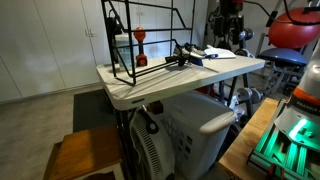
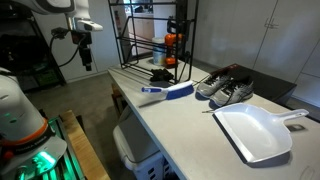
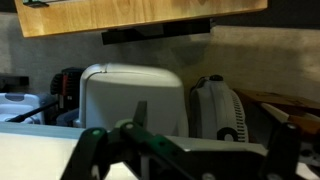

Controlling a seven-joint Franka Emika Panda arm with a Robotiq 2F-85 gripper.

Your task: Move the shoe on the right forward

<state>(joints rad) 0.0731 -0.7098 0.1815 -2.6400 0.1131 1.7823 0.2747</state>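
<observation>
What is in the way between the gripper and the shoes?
Nothing seems to block an approach from above. The gripper hangs high by the long side of the table. On the table, a blue brush lies between it and the shoes. The wire rack stands aside.

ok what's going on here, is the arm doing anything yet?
Not yet. The claw hangs in the air by the long side of the table, apparently open and empty. The two sneakers sit side by side on the tabletop, with nothing touching them. A white dustpan and a brush lie near them, and a wire rack stands at the far end.
</observation>
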